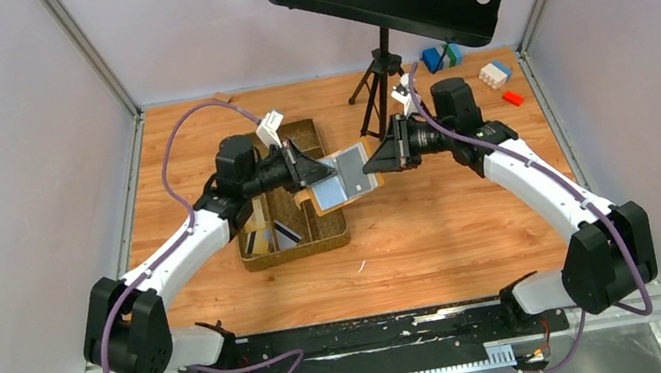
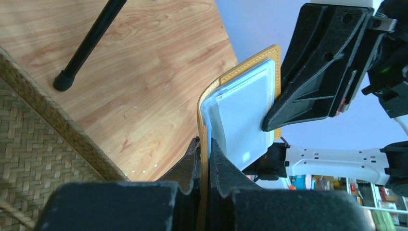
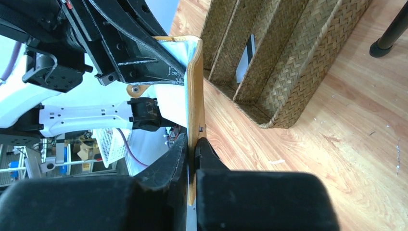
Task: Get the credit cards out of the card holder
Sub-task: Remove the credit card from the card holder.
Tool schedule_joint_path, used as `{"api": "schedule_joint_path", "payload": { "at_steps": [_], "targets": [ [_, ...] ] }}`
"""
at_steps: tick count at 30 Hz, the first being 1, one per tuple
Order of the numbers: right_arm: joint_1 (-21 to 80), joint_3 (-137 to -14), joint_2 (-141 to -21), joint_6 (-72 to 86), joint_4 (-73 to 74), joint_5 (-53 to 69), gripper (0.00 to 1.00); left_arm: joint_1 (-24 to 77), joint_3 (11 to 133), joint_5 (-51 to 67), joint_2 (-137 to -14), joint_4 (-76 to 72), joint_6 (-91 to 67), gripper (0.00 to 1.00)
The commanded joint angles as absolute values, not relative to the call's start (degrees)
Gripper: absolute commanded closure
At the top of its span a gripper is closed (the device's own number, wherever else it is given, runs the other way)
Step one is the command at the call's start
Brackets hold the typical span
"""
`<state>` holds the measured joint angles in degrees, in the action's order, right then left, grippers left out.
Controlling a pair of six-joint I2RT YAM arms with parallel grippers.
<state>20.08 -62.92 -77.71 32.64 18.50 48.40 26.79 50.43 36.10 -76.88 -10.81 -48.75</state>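
The card holder (image 1: pixel 343 176) is a mustard-yellow wallet held spread open in the air, its grey-blue inside facing up. My left gripper (image 1: pixel 309 172) is shut on its left edge and my right gripper (image 1: pixel 373 164) is shut on its right edge. In the left wrist view the yellow leather (image 2: pixel 243 115) stands clamped in my left gripper (image 2: pixel 206 159). In the right wrist view the card holder (image 3: pixel 195 96) is pinched edge-on by my right gripper (image 3: pixel 192 147). A pale credit card with a dark stripe (image 3: pixel 245 58) stands in the woven tray. Tan credit cards (image 1: pixel 256 229) lie beside it.
The brown woven tray (image 1: pixel 330 239) sits under and left of the wallet. A black tripod (image 1: pixel 379 77) with a perforated music stand rises behind. Toy bricks (image 1: pixel 494 73) lie at the back right. Side walls close in the table.
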Motion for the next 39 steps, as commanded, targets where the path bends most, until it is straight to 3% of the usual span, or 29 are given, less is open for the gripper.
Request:
{"api": "schedule_joint_path", "payload": {
  "at_steps": [1, 9, 20, 27, 39],
  "targets": [
    [21.1, -63.8, -77.4, 29.7, 21.2, 46.6, 1.0, 26.5, 53.5, 36.9, -77.0, -7.6, -44.9, 1.0],
    [21.7, -66.7, -77.1, 24.0, 30.9, 37.5, 1.0, 27.0, 56.3, 36.4, -79.5, -4.0, -42.4, 1.0],
    [21.8, -68.9, -79.1, 24.7, 30.5, 37.1, 1.0, 27.4, 64.0, 36.5, -81.6, 10.5, -32.7, 1.0],
    [23.7, -66.9, -77.2, 29.5, 26.2, 33.2, 1.0, 27.4, 61.7, 37.8, -79.3, 10.4, -30.9, 1.0],
    [24.2, -69.3, -81.0, 27.1, 24.8, 32.8, 1.0, 27.3, 70.3, 40.8, -85.9, 15.9, -22.5, 1.0]
  ]
}}
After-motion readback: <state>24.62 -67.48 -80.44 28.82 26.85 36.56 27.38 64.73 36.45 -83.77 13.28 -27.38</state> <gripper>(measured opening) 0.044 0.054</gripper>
